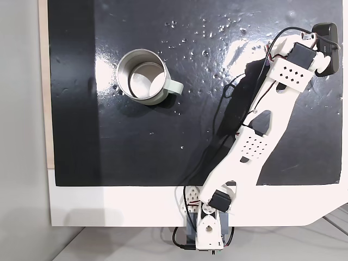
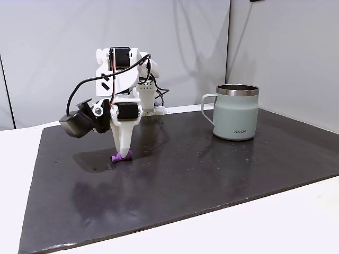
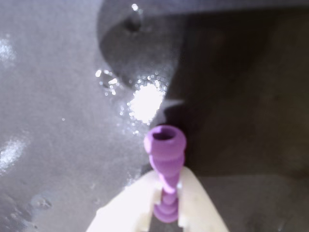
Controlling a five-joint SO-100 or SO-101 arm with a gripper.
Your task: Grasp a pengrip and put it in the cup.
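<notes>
Down at the dark mat (image 2: 212, 174), the gripper (image 3: 166, 212) pinches the pengrip (image 3: 165, 145) between nearly closed fingers; the cup (image 2: 235, 114) stands well apart, far right in a fixed view.

White arm, gripper (image 2: 123, 154) pointing down onto dark mat (image 2: 212, 180), fingertips closed around lilac pengrip (image 2: 117, 157) lying on the mat. Mint-green cup (image 2: 235, 112) upright, well apart to the right, handle facing left.

Glossy mat (image 2: 212, 174); cup (image 2: 235, 114) seemingly matt enamel.
</notes>
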